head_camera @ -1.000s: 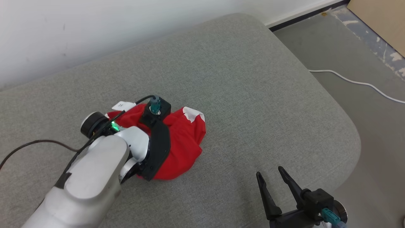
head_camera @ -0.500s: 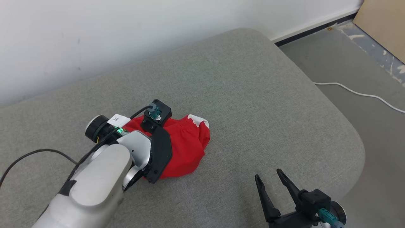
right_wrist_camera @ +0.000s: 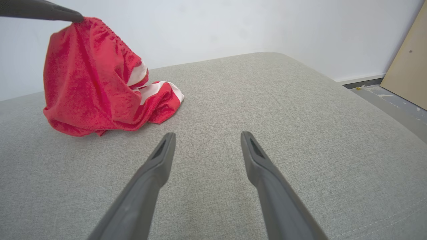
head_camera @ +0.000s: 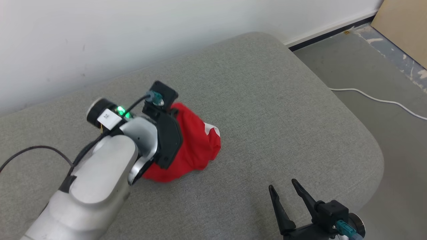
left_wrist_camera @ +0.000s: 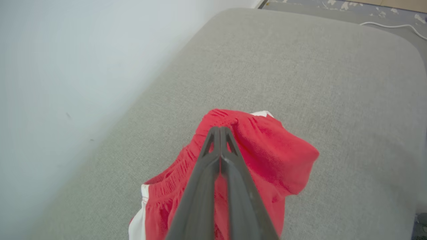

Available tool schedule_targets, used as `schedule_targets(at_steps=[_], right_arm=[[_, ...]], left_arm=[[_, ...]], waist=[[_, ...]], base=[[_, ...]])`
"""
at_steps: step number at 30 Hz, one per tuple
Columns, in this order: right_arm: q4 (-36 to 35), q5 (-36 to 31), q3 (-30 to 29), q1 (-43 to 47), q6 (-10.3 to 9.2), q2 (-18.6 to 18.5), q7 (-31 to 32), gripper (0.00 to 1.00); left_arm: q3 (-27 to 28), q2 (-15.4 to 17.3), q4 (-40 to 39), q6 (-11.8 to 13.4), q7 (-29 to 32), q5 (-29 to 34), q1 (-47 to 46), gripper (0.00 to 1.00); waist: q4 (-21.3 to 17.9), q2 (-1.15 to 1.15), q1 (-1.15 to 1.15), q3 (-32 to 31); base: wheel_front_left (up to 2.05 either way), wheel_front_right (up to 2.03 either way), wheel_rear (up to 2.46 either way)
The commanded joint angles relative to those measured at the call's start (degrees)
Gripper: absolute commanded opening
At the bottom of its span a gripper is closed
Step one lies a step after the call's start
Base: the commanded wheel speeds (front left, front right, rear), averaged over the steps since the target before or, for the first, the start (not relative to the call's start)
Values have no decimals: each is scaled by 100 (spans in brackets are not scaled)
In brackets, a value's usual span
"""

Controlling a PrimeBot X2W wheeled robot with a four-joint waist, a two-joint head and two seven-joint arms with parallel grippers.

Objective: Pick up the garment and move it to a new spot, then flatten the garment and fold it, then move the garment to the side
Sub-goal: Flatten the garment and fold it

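The garment (head_camera: 195,146) is a pair of red shorts with white trim, bunched on the grey cushion (head_camera: 267,110). My left gripper (left_wrist_camera: 220,129) is shut on the fabric near the gathered waistband and holds it up in a peak. The lower folds of the garment (right_wrist_camera: 90,93) still rest on the cushion. In the head view my left wrist covers the fingers and part of the cloth. My right gripper (head_camera: 283,185) hovers open near the cushion's front edge, to the right of the garment. Nothing lies between the right gripper's (right_wrist_camera: 207,134) fingers.
A white wall (head_camera: 100,33) runs behind the cushion. Right of it lies grey floor with a white cable (head_camera: 377,96) and a leaning wooden board (head_camera: 403,26). A black cable (head_camera: 33,150) trails from my left arm. The cushion's right half is bare.
My left gripper has risen and moved toward the wall, pulling the garment's top up into a peak. The head camera shifted a little. The right gripper has stayed put.
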Motion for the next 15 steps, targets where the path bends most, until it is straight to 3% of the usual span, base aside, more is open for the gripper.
schedule_targets(at_steps=[1, 8, 15], right_arm=[[-9, -2, -6, 25, -14, -4, -23, 100], [-13, -3, -135, 68, -14, -3, -49, 100], [-59, -58, -288, 155, -14, -3, -54, 100]], left_arm=[[61, -46, -33, 62, -204, 39, -103, 0], [595, -279, -257, 397, -1499, -107, -365, 0], [1472, -170, -628, 1032, -2643, -521, 366, 0]], waist=[[3, 0, 0, -1], [203, 0, 0, -9], [792, 0, 0, -61]], base=[[0, 0, 0], [0, 0, 0], [0, 0, 0]])
